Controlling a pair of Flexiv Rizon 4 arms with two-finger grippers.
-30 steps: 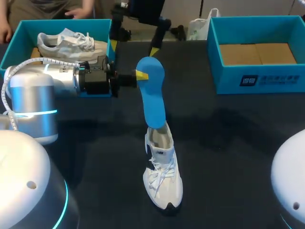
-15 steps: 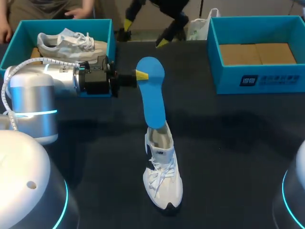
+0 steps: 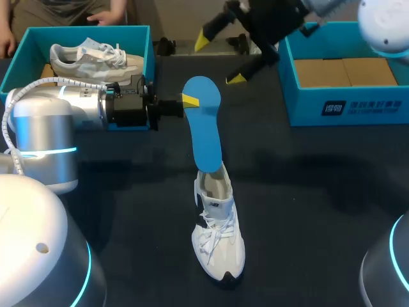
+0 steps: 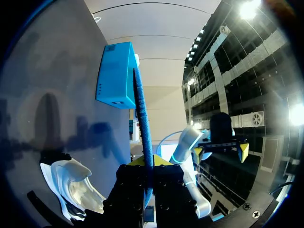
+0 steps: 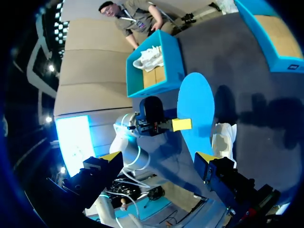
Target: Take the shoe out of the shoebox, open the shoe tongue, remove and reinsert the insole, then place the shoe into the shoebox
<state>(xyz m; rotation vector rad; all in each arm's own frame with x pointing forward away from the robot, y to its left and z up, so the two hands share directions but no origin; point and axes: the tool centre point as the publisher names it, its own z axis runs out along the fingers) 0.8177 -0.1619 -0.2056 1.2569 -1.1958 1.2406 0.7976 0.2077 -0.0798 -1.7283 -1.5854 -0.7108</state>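
One insole clamped in left tool (clear of shoe) | right tool spread, far table edge

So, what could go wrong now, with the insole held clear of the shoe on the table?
1. Nothing holds the shoe: the right end effector is open and far off. Pushing the insole in may tip or slide the shoe.
2. The left end effector pinches only the insole's top edge, so the long insole may bend or slip out instead of sliding in.
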